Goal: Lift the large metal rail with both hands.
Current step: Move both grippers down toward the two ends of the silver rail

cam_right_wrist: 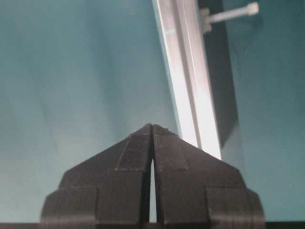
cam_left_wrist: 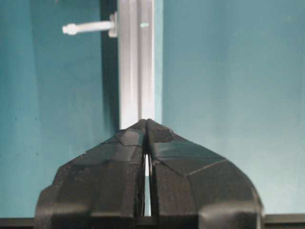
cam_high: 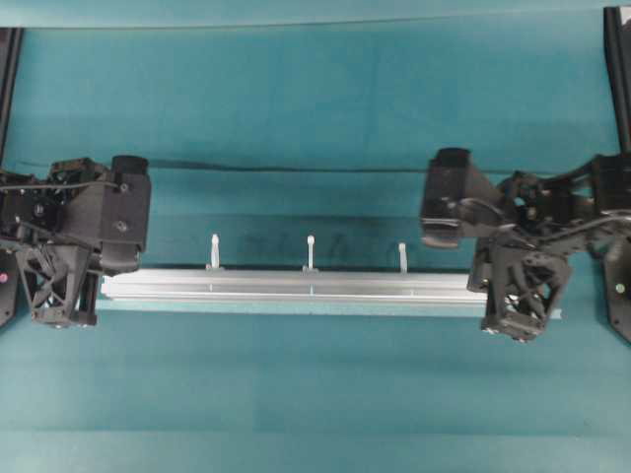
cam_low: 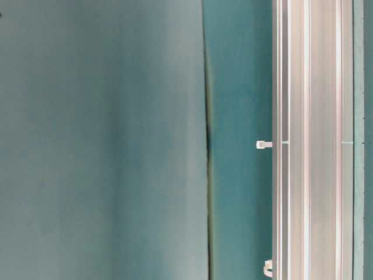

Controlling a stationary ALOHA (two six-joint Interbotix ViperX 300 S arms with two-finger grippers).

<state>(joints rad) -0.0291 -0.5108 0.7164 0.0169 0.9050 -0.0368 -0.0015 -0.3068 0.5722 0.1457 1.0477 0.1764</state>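
Note:
The large metal rail [cam_high: 296,285] lies lengthwise across the teal table, with three white pegs [cam_high: 311,252] standing along its far side. My left gripper [cam_high: 64,307] hangs at the rail's left end, and my right gripper [cam_high: 515,320] at its right end. In the left wrist view the left gripper [cam_left_wrist: 146,121] is shut tip to tip with nothing between its fingers, and the rail [cam_left_wrist: 136,71] runs away from the tips. The right gripper [cam_right_wrist: 152,126] is also shut and empty, with the rail [cam_right_wrist: 188,71] passing just beside its tips. The table-level view shows only the rail [cam_low: 309,140] and two of its pegs.
A thin pale teal strip [cam_high: 547,313] lies along the rail's near side and sticks out past its right end. A dark seam [cam_high: 296,168] crosses the cloth behind the rail. Black frame posts [cam_high: 616,59] stand at the far corners.

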